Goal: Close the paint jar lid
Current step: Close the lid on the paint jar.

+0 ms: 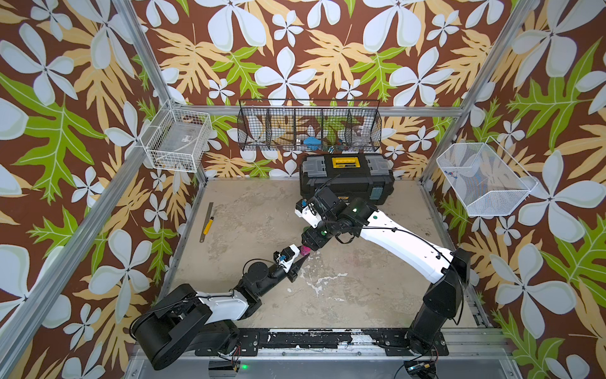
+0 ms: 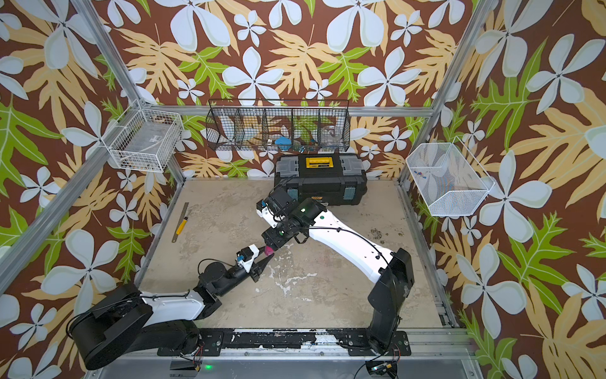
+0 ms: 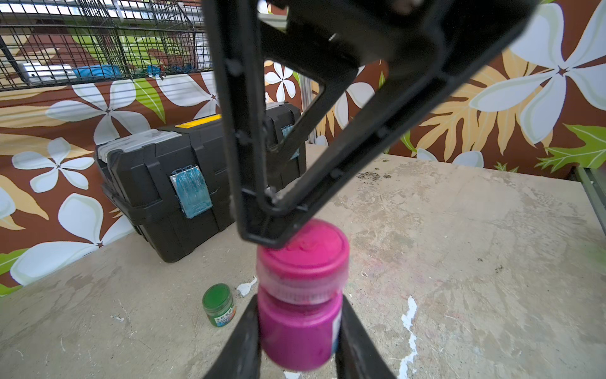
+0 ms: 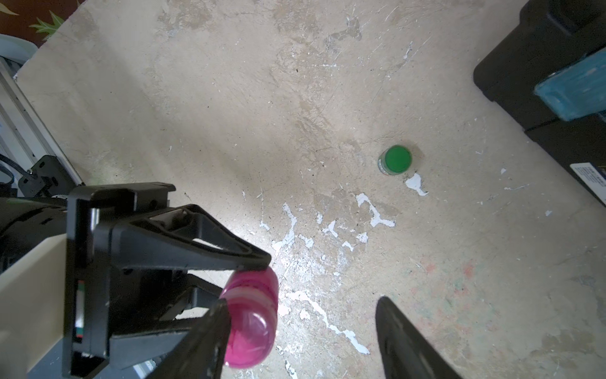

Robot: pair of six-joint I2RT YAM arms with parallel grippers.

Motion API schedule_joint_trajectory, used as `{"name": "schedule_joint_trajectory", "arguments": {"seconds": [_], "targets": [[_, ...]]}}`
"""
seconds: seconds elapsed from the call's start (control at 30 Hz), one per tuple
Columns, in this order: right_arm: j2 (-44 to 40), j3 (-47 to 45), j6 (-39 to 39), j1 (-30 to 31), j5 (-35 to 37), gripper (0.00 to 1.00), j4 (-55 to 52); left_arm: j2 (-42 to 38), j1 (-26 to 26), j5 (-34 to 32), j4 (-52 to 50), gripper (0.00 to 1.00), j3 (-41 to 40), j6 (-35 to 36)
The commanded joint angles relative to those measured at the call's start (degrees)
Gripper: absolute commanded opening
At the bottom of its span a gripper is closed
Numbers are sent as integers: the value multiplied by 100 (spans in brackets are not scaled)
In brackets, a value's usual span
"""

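Note:
A pink paint jar (image 3: 298, 331) is held well above the table in the middle of the workspace, and it shows in both top views (image 1: 305, 251) (image 2: 269, 251). My left gripper (image 3: 298, 305) is shut on its body, one finger on each side. The pink lid (image 3: 303, 259) sits on the jar's top. My right gripper (image 4: 301, 303) hangs over the jar from above, open. One of its fingers (image 4: 210, 331) is against the lid's side, while the other finger (image 4: 403, 341) stands well clear of it. In the right wrist view the jar (image 4: 252, 315) appears beside the left gripper's finger.
A small green jar (image 3: 218, 305) (image 4: 395, 159) stands on the table close by. A black toolbox (image 1: 346, 178) sits at the back. A ruler and yellow knife (image 1: 207, 221) lie at the left. Wire baskets (image 1: 310, 128) hang on the walls.

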Motion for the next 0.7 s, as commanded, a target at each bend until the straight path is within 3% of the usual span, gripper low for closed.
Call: {"name": "schedule_joint_trajectory", "arguments": {"seconds": [0.0,0.5,0.67], "targets": [[46,16,5,-1,40,71,21,-28,-3,-2,172,7,11,13],[-194,8,-46,-64,-134,70,149,-39,-3,-20,172,7,1,21],[-537,-314,-250,-176,-540,76,590,-43,-3,-4,172,7,8,13]]}}
